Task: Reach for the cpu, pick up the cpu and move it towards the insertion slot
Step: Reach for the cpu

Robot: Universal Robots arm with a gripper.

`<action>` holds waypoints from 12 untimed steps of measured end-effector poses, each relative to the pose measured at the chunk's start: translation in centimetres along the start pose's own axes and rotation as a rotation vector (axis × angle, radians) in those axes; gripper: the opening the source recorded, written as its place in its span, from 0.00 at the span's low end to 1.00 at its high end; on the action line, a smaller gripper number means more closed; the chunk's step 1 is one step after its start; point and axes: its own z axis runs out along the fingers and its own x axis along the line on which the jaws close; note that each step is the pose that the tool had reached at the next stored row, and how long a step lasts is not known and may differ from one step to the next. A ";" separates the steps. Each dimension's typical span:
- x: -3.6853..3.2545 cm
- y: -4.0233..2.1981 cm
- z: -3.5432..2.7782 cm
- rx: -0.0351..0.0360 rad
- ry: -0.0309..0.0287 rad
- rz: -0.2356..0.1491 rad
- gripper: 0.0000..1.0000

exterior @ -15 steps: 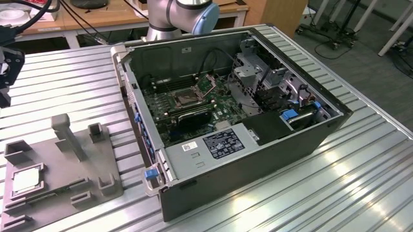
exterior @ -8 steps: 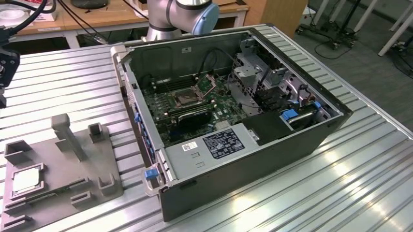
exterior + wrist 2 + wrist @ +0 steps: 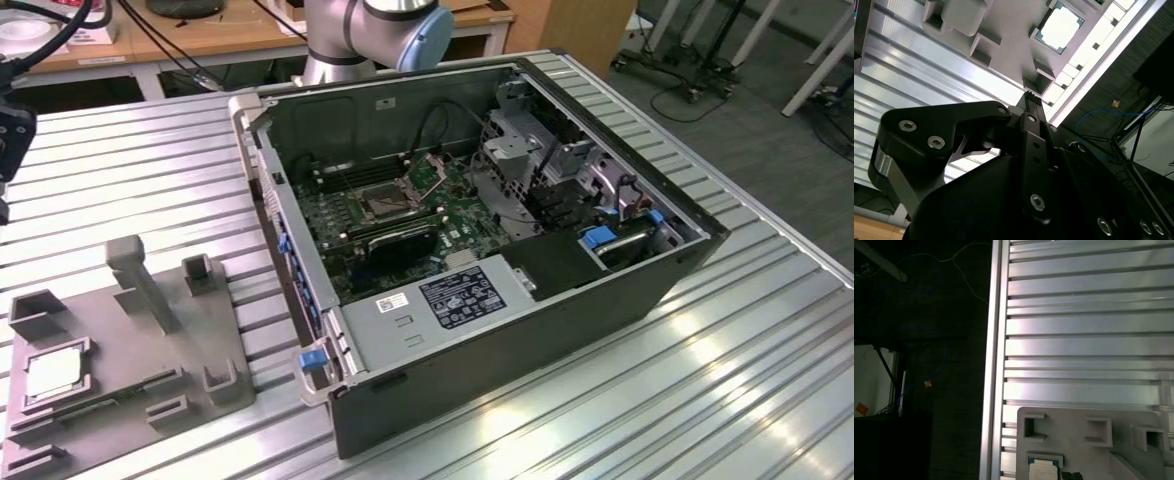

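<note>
Up close in the second wrist view, the black gripper [image 3: 1030, 97], its tip overlapping the near edge of the grey tray [image 3: 1004, 35]. Open or shut? Cannot tell from this angle. Just past that tip and clear of it, the cpu [image 3: 1060, 27], flat in a square recess near a corner of the tray, pale top catching the light, nothing touching it. Seen again in the first wrist view at the tray's edge, with the ribbed metal table [image 3: 1079, 340] stretching away beyond the tray. Over to the exterior view for the wider scene: tray and chip on the table at the exterior view's left, and beside the tray, further along the table, the open computer case [image 3: 534, 330] lying on its side. Deep inside that case, well apart from the tray, the insertion slot [image 3: 378, 203], silver frame and dark centre on the green board [image 3: 441, 215]. Beyond the case, furthest from the tray, the grey and blue arm [image 3: 367, 30].
</note>
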 end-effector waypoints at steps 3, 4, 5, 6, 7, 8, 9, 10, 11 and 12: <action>0.18 -0.03 0.01 0.0000 -0.0001 0.000 0.11; 0.22 -0.03 0.01 0.0000 0.0000 0.000 0.11; 0.27 -0.04 0.02 -0.0001 -0.0001 0.000 0.11; 0.31 -0.04 0.02 0.0000 0.0000 0.000 0.11; 0.36 -0.05 0.02 0.0000 -0.0001 0.000 0.11; 0.43 -0.05 0.02 0.0000 -0.0001 0.000 0.11; 0.49 -0.06 0.02 0.0000 0.0000 0.000 0.11; 0.55 -0.07 0.02 0.0000 -0.0001 0.000 0.11; 0.61 -0.08 0.03 0.0000 -0.0001 0.000 0.11; 0.66 -0.09 0.03 0.0000 0.0000 0.000 0.11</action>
